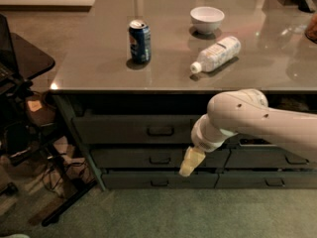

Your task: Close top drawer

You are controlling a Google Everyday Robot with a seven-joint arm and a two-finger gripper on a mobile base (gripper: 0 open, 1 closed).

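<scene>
The top drawer is a wide grey drawer just under the countertop, with a small loop handle at its centre. Its front panel stands a little forward of the drawers below. My gripper has cream-coloured fingertips and hangs from the white arm that comes in from the right. It points down and to the left, below and to the right of the handle, in front of the second row of drawers. The arm covers the right end of the top drawer.
On the grey countertop stand a blue soda can and a white bowl, and a plastic bottle lies on its side. Narrower drawers sit below. A black stand with cables is at the left. The floor is green carpet.
</scene>
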